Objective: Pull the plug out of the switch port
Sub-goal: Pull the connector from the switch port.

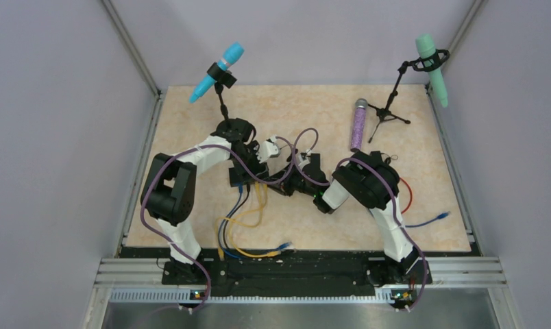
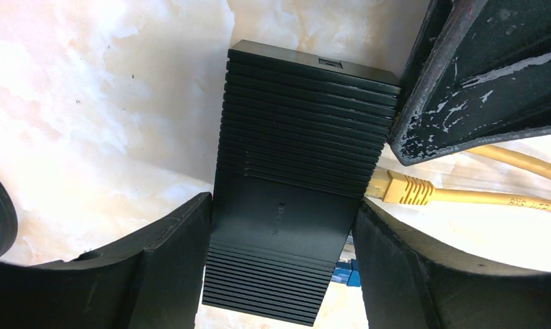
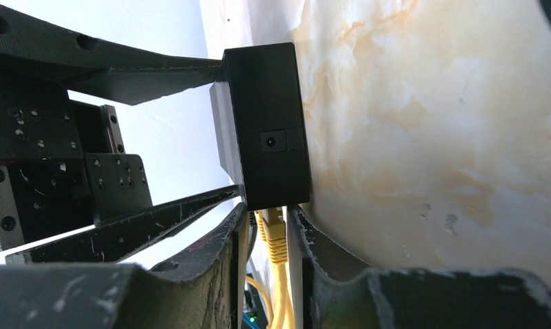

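The black switch [image 2: 293,178] lies flat on the marble table, and my left gripper [image 2: 283,205] is shut on it, one finger against each long side. A yellow plug [image 2: 403,188] sits in a socket on the switch's right edge. In the right wrist view that yellow plug [image 3: 276,236] runs between the fingers of my right gripper [image 3: 267,209], which is closing on it just below the switch [image 3: 269,127]. One right finger [image 2: 478,75] hangs over the plug. From above, the left gripper [image 1: 244,171] and right gripper [image 1: 273,185] meet at mid-table and hide most of the switch.
Yellow and blue cables [image 1: 249,229] trail from the switch toward the near edge. A blue microphone on a stand [image 1: 218,72] stands just behind the left arm. At the back right are a purple microphone [image 1: 358,123] and a green one on a stand [image 1: 434,68]. A red cable [image 1: 406,195] lies by the right arm.
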You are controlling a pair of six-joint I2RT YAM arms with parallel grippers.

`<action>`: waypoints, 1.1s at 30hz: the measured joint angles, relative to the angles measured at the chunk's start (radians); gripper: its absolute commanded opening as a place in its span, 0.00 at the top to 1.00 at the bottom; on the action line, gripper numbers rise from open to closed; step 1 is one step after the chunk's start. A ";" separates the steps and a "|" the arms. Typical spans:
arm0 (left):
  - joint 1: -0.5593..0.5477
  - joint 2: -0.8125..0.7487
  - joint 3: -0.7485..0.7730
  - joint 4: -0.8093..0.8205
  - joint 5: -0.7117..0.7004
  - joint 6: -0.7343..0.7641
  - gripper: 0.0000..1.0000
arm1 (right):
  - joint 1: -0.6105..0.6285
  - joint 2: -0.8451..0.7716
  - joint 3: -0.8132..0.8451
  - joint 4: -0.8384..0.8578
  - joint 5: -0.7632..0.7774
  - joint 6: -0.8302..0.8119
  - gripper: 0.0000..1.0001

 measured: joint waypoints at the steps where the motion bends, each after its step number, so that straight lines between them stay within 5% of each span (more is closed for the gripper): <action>1: 0.000 0.000 0.000 0.000 0.000 0.000 0.44 | 0.000 0.000 0.000 0.001 0.000 0.000 0.76; 13: 0.003 -0.002 0.000 -0.002 0.010 -0.001 0.45 | 0.000 0.000 0.000 0.002 -0.003 -0.004 1.00; 33: 0.011 -0.003 0.031 -0.064 0.005 -0.058 0.46 | -0.008 -0.069 0.044 -0.163 -0.067 -0.174 1.00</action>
